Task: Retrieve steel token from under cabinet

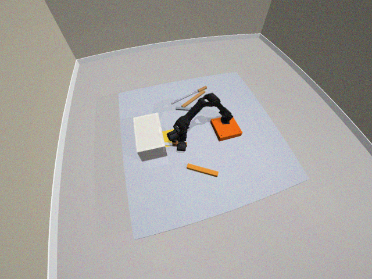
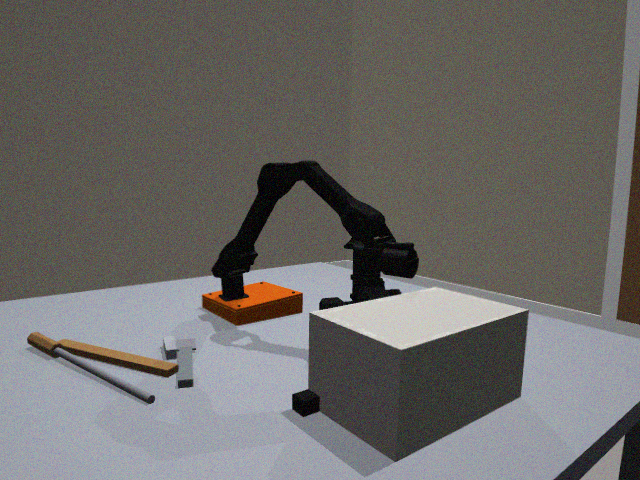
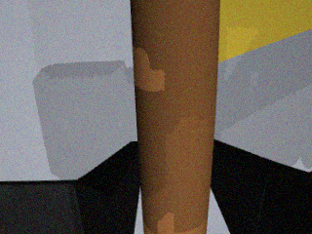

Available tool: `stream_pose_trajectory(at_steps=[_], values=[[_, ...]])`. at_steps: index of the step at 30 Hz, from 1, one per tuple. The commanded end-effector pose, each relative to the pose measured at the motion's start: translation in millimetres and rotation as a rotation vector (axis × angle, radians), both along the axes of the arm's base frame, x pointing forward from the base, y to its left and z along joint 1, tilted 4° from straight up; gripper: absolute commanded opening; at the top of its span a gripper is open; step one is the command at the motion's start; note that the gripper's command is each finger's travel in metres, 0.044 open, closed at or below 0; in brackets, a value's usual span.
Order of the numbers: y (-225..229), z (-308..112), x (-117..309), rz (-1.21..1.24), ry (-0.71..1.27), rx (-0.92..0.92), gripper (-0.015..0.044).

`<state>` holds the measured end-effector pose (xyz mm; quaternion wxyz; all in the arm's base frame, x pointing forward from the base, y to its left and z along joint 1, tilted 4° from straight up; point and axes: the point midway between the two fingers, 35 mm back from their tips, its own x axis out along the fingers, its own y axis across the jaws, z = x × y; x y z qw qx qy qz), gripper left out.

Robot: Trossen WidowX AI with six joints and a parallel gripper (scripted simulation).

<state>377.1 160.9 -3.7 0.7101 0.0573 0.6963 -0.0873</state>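
Observation:
The white cabinet (image 1: pixel 148 132) (image 2: pixel 418 317) stands at the left in the top view. The yellow marked area (image 1: pixel 167 136) (image 3: pixel 273 21) lies in front of it, partly covered by the arm. My gripper (image 1: pixel 180 145) (image 3: pixel 171 148) is shut on the brown wooden handle (image 3: pixel 175 97) of a tool, low over the table in front of the cabinet. The tool's thin metal shaft (image 1: pixel 169 146) points from the handle toward the cabinet's base; its far end is hidden. In the exterior view the cabinet hides the fingertips. The steel token is not visible, and the vent slots cannot be made out.
A rod with a wooden handle (image 1: pixel 202 88) (image 2: pixel 42 343), a wooden stick (image 1: pixel 193 99) (image 2: pixel 118 356) and a grey metal piece (image 1: pixel 182 108) (image 2: pixel 185 364) lie together. An orange bar (image 1: pixel 201 170) lies apart. A small black block (image 2: pixel 305 402) is beside the cabinet. The arm stands on an orange base (image 1: pixel 226 129) (image 2: pixel 268 302).

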Motion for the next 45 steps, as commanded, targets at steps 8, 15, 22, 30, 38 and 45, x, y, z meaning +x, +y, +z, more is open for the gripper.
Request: stream_pose_trajectory(at_steps=[8, 15, 22, 30, 38, 45], values=[[-16, 0, -3, -0.006, 0.002, -0.008, 0.0], [-17, 0, -4, -0.006, 0.002, -0.008, 0.0], [-15, 0, -8, -0.006, 0.002, -0.008, 0.0], [-12, -1, -17, -0.006, 0.003, -0.008, 0.0], [-10, -1, -26, -0.006, 0.004, -0.008, 0.0], [-8, -2, -33, -0.006, 0.004, -0.008, 0.0]])
